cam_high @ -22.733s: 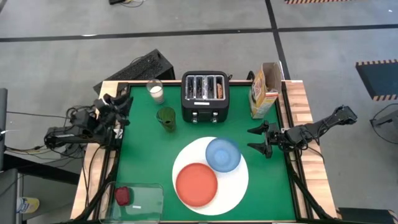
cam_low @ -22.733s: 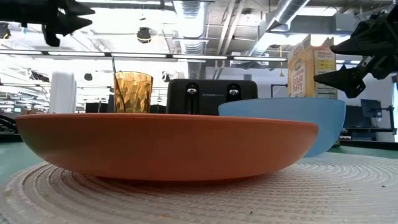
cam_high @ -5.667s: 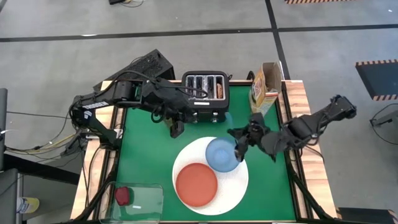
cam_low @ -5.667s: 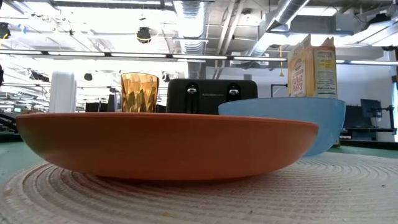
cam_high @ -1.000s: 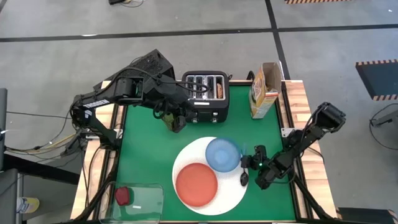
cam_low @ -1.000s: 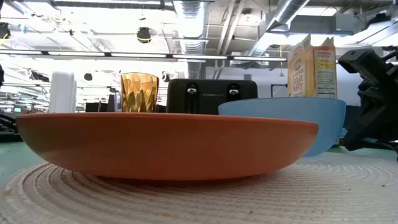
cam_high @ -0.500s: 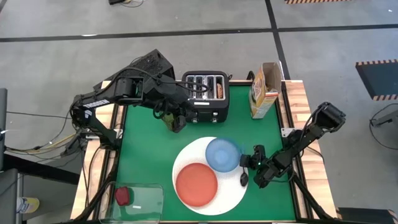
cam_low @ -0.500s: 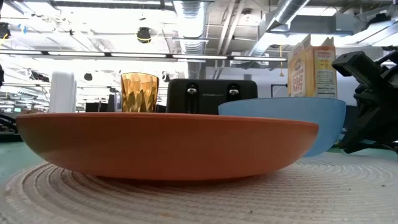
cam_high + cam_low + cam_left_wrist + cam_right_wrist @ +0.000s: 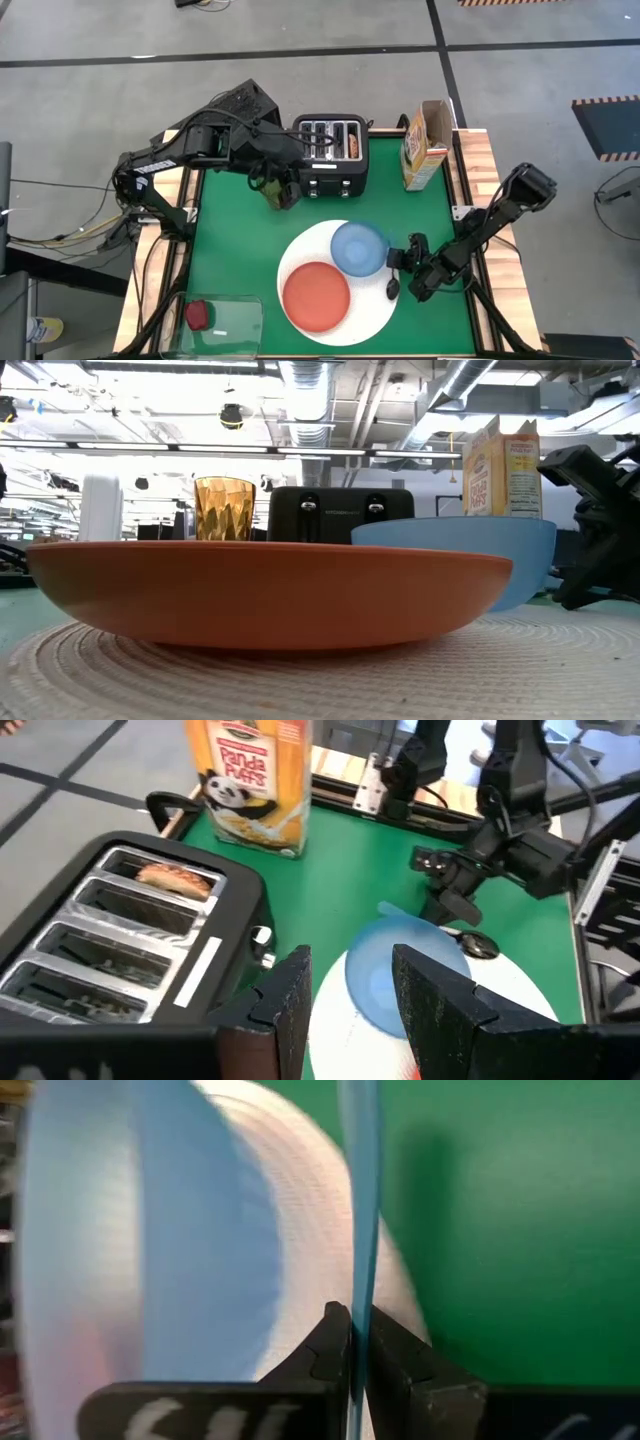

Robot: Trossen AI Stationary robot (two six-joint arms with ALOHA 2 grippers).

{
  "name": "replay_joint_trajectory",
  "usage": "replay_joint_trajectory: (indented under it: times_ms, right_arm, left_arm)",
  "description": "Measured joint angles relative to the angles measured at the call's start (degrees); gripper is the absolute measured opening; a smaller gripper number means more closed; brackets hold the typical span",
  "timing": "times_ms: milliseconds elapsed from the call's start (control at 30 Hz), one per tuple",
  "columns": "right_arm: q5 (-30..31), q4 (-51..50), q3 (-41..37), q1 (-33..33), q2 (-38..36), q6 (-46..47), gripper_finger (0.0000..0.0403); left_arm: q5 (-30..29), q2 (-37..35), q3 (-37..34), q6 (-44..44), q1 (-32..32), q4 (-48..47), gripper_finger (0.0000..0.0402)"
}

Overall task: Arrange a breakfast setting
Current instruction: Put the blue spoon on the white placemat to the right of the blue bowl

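A blue bowl [image 9: 358, 248] and an orange-red plate [image 9: 316, 296] rest on the large white plate [image 9: 375, 305]. A small dark spoon [image 9: 392, 288] lies on the white plate's right side. My right gripper [image 9: 391, 260] is at the bowl's right side, shut on the spoon's blue handle. My left gripper [image 9: 280, 192] hangs above an amber glass [image 9: 220, 508] by the toaster's front left corner. Its fingers [image 9: 296, 1005] stand apart with nothing showing between them. A dark red food piece [image 9: 197, 315] lies in a clear tray at the near left. My right gripper pinches the spoon's blue handle at the bowl's right side, both fingers outside the bowl. The fingers come in from the table's right. The bowl sits upright on the white plate.
A black toaster [image 9: 330, 155] stands at the back with a browned piece [image 9: 170, 877] in one slot. A cereal box [image 9: 425, 145] stands at the back right. Green table surface lies bare to the left of the plates and along the right edge.
My right gripper has come down to the bowl's right side and is now shut on the spoon's handle. The bowl and plates have stayed in place.
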Motion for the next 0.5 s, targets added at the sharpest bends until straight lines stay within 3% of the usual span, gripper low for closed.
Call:
replay_joint_trajectory:
  times_ms: [500]
  right_arm:
    - [-3.8,-4.0,0.2,-1.1,-0.7,0.8,0.0048]
  left_arm:
    - [0.3,0.0,0.0,0.1,0.0,-3.7,0.0128]
